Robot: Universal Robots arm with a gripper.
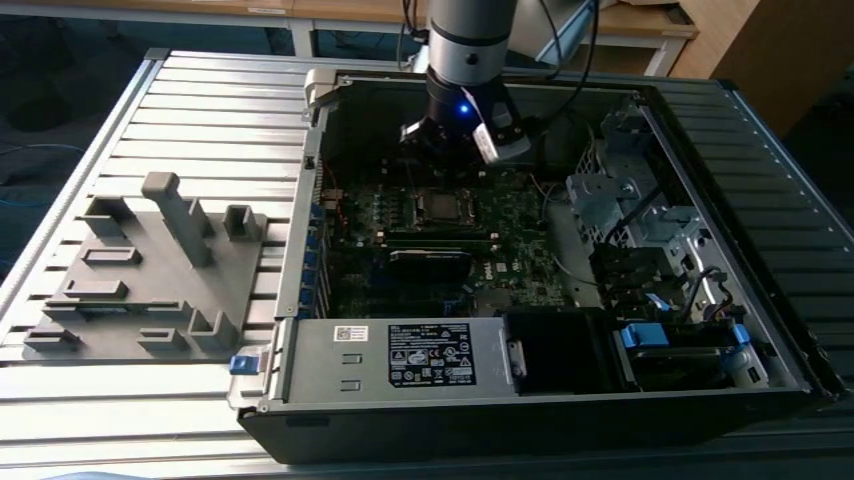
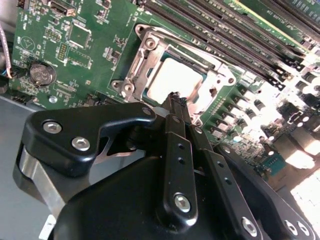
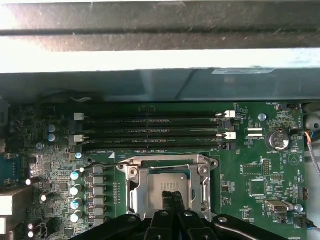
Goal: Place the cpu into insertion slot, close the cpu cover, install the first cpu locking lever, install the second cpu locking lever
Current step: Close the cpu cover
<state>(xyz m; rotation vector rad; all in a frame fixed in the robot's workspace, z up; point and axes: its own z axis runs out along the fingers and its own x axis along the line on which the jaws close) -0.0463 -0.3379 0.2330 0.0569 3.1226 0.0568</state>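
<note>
Far off to the exterior view's left of the tool: a grey fixture plate on the slotted counter, well apart from the work. Next along, the open computer case, with the green board lying flat inside.

Over the middle of that board, the tool itself, pointing straight down, fingers pressed together and clamped on nothing visible.

Directly beneath the tips, in both wrist views: the cpu, silvery top up, seated in the insertion slot and free of the tool. Around it, the cpu cover, seemingly lying flat, with the chip showing through its window. No telling from here whether either locking lever is latched.

Tips just over the cpu's edge nearest the tool, very close to the frame there or touching it; cannot tell which. A square part, so no long axis to line up with.

Judged from this: placing apparently done, cover apparently down, levers unsettled.

Beyond the tips, the long black memory slots. Near the tool on the exterior view's right, a metal drive cage.
</note>
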